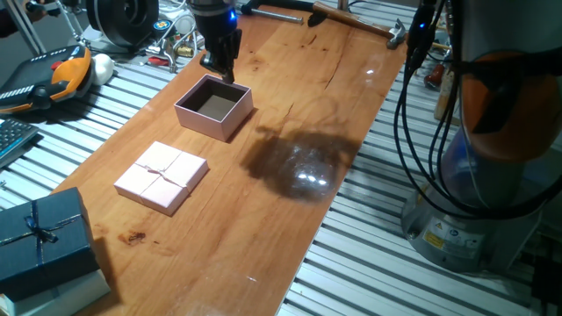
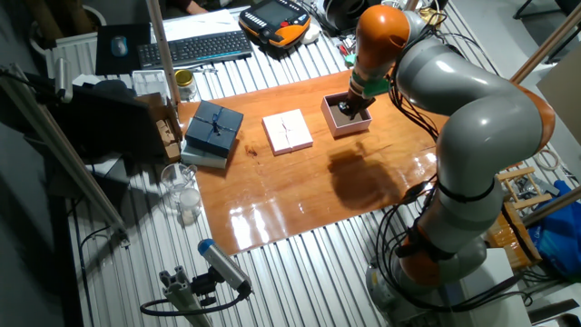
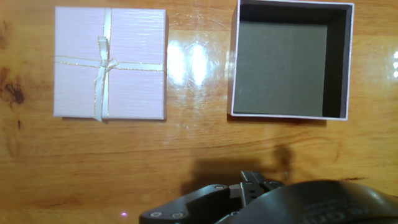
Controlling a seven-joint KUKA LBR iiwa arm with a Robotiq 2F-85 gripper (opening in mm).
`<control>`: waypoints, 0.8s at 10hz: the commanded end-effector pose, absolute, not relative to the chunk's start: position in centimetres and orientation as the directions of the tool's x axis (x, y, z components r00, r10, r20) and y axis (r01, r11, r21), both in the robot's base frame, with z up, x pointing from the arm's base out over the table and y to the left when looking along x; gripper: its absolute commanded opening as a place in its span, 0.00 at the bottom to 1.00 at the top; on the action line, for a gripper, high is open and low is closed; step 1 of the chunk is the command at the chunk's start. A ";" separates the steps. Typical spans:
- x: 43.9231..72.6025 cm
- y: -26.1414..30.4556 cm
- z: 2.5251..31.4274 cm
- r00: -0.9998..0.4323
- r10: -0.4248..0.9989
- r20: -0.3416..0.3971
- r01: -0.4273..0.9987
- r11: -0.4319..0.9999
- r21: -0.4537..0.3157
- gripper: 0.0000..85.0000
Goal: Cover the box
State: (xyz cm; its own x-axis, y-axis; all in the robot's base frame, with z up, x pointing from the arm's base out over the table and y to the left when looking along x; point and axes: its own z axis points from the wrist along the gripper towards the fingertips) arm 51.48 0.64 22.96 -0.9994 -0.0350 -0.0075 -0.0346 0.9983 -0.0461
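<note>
The box (image 1: 213, 107) is a small pale pink square, open, with a brownish inside, standing at the far left of the wooden table. It also shows in the other fixed view (image 2: 347, 116) and at the top right of the hand view (image 3: 291, 60). The flat pink lid (image 1: 162, 176) with a string cross lies nearer on the table, apart from the box, and shows in the hand view (image 3: 110, 63) to the box's left. My gripper (image 1: 226, 75) hangs high above the table, just off the box's near right side, its fingers together and holding nothing. The hand view shows the fingertips at its bottom edge.
A dark blue ribboned box (image 1: 39, 237) sits at the near left end of the table (image 1: 290, 202), nearer than the lid. A hammer (image 1: 351, 19) lies at the table's far end. Tools and a pendant (image 1: 53, 75) clutter the far left. The robot base (image 1: 492, 175) stands to the right.
</note>
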 end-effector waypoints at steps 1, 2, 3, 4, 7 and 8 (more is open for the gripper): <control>51.3 0.8 22.8 -0.999 -0.033 -0.012 -0.033 0.998 -0.062 0.00; 51.0 1.0 22.6 -0.999 -0.031 -0.018 -0.030 0.997 -0.073 0.00; 50.7 1.1 22.4 -1.000 -0.015 -0.018 -0.014 0.998 -0.054 0.00; 50.7 1.2 22.2 -1.000 -0.007 -0.014 -0.007 0.999 -0.035 0.00; 50.1 1.7 21.7 -1.000 -0.005 -0.031 -0.004 0.999 -0.046 0.00; 50.0 1.8 21.3 -0.999 -0.011 -0.035 -0.010 0.999 -0.039 0.00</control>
State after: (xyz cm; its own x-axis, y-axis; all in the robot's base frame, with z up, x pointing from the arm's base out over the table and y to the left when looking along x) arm 49.97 1.86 21.16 -0.9992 -0.0118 -0.0388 -0.0104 0.9993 -0.0357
